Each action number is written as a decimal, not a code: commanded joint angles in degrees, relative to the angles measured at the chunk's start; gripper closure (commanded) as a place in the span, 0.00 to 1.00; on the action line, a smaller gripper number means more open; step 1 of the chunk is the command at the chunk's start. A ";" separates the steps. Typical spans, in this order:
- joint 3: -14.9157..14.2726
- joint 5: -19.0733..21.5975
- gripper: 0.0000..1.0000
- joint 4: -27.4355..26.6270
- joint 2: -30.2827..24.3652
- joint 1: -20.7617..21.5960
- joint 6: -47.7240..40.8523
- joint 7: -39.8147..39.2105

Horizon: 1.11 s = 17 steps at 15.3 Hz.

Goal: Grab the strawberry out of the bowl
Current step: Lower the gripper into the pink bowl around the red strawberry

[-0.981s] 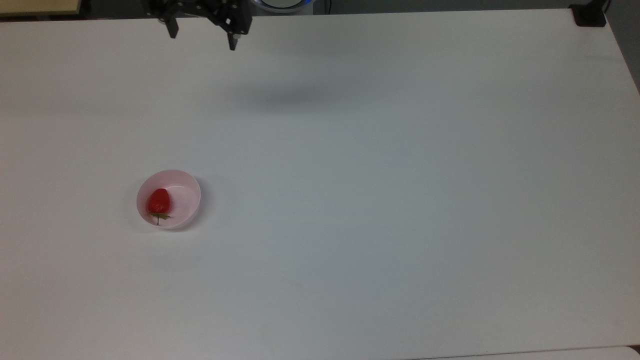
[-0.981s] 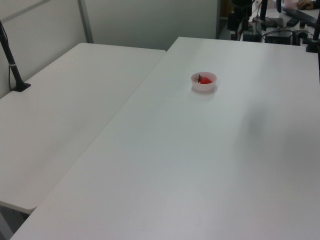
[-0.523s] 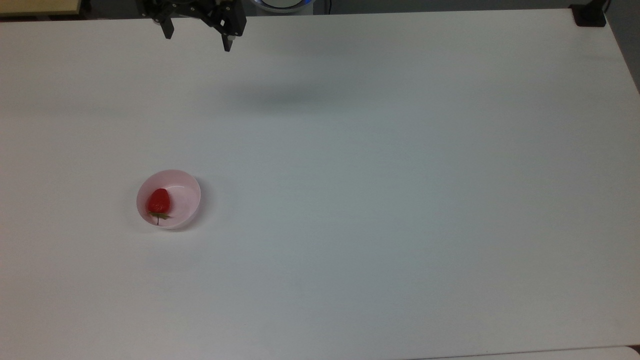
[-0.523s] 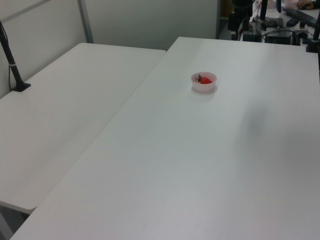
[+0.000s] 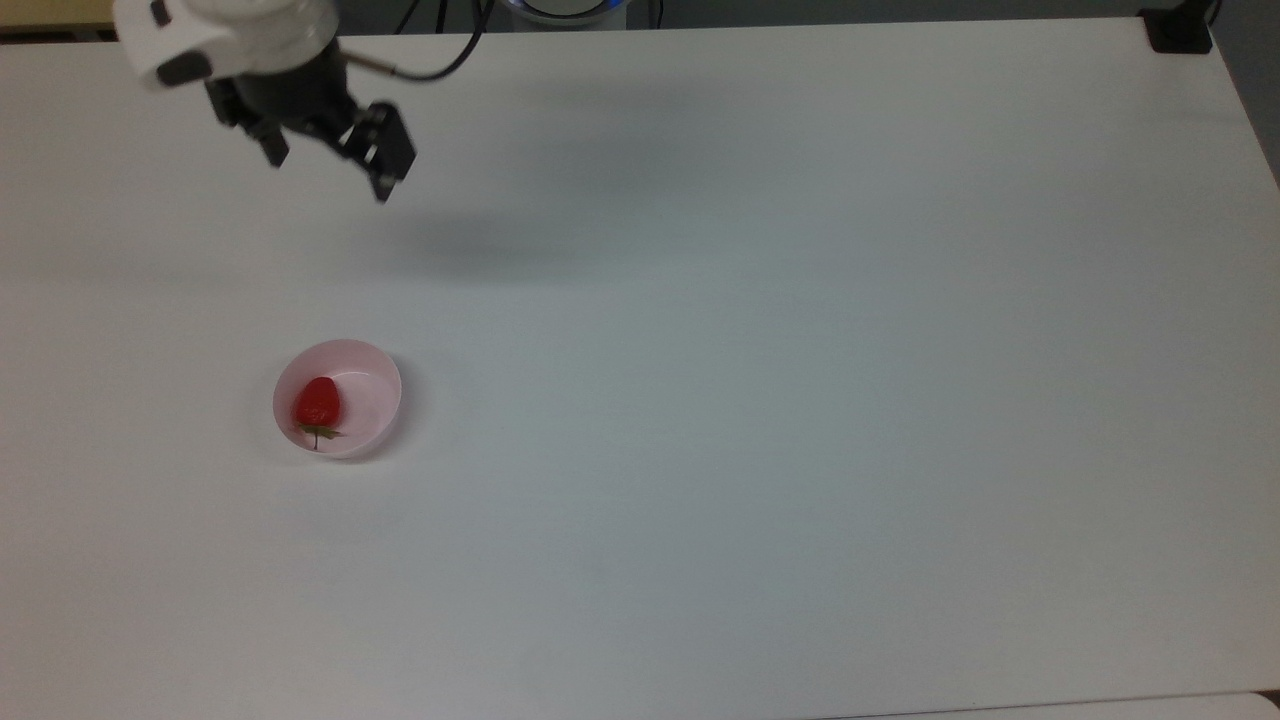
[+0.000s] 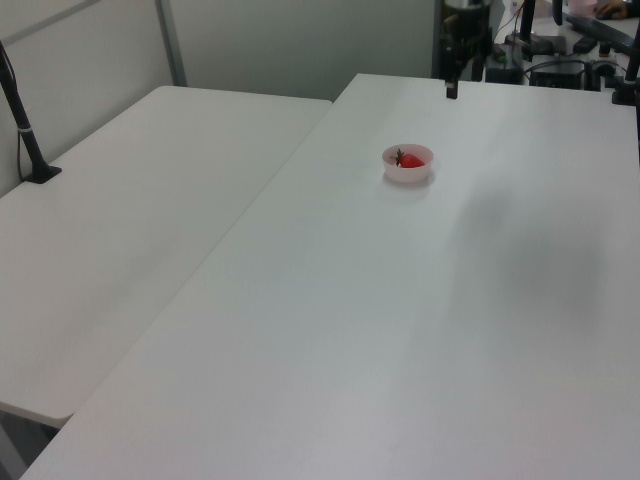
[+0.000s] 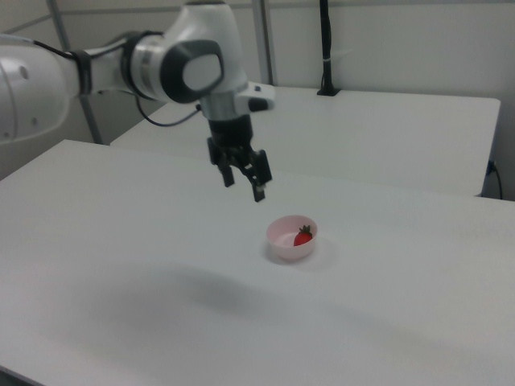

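Bare desk (image 5: 800,400) surrounds the bowl (image 5: 375,385) on all sides. Above the bowl is open; the pincer (image 5: 328,175) hangs well apart, fingers spread.

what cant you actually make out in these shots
- Left view: the strawberry is partly hidden by the near wall of the bowl.
- Left view: the gripper is cut off by the top edge.
- Top view: the strawberry's underside, resting against the bowl's inside, is hidden.

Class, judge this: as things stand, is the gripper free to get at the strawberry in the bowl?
Probably yes. The gripper hangs open above the bare table, and the strawberry lies uncovered in the open bowl, with nothing between them.
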 commanded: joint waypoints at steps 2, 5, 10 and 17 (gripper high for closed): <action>-0.18 0.65 0.05 3.22 6.90 -1.31 7.16 11.16; -0.18 0.65 0.07 3.76 9.71 -1.49 11.72 13.81; -0.27 0.56 0.22 3.76 14.90 -1.58 23.24 15.57; -0.18 0.04 0.25 3.76 18.86 -1.49 27.38 16.28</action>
